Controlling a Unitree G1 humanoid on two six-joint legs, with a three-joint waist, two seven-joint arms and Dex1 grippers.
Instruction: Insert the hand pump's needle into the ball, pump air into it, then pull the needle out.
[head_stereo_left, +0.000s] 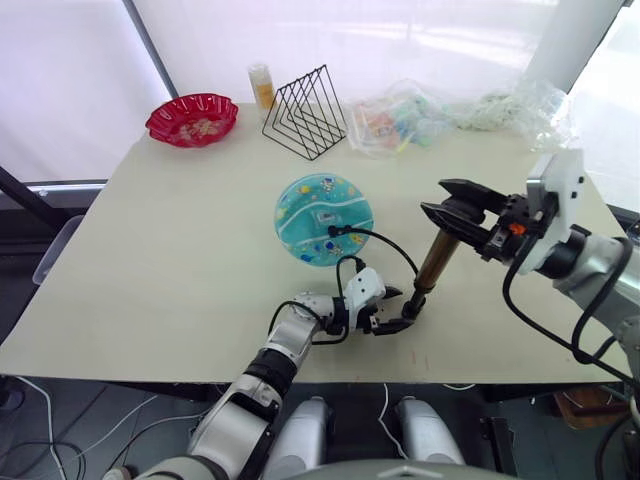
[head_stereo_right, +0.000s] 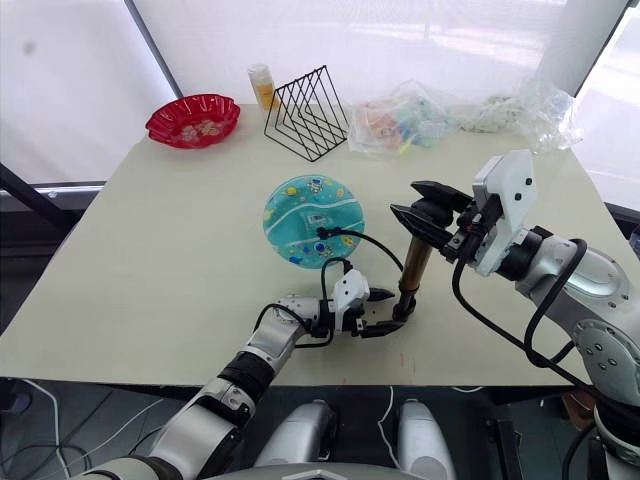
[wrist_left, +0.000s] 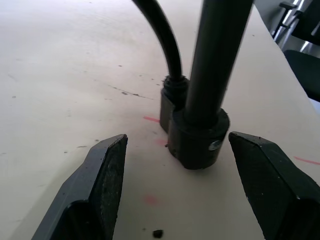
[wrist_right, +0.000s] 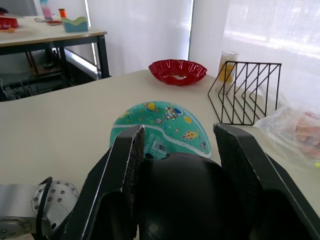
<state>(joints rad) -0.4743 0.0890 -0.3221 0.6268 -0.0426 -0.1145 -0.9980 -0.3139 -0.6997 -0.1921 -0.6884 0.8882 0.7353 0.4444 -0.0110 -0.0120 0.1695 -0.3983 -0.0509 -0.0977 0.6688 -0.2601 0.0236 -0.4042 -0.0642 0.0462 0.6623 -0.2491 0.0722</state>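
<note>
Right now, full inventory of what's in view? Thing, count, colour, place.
Ball: 1, teal with white stripes, flattened, table centre.
Hand pump: 1, gold-bronze with black ends, standing tilted near the front edge, right of the ball.
Hose: 1, black, arcs from pump base to the ball.
Dish: 1, red scalloped, far left corner.
Wire rack: 1, black, far edge, centre.
Bottle: 1, yellowish, behind the rack.
Plastic bags: several, clear, far right.
Table: 1, beige.
Left gripper: open, straddling the pump base.
Right gripper: around the pump top.
</note>
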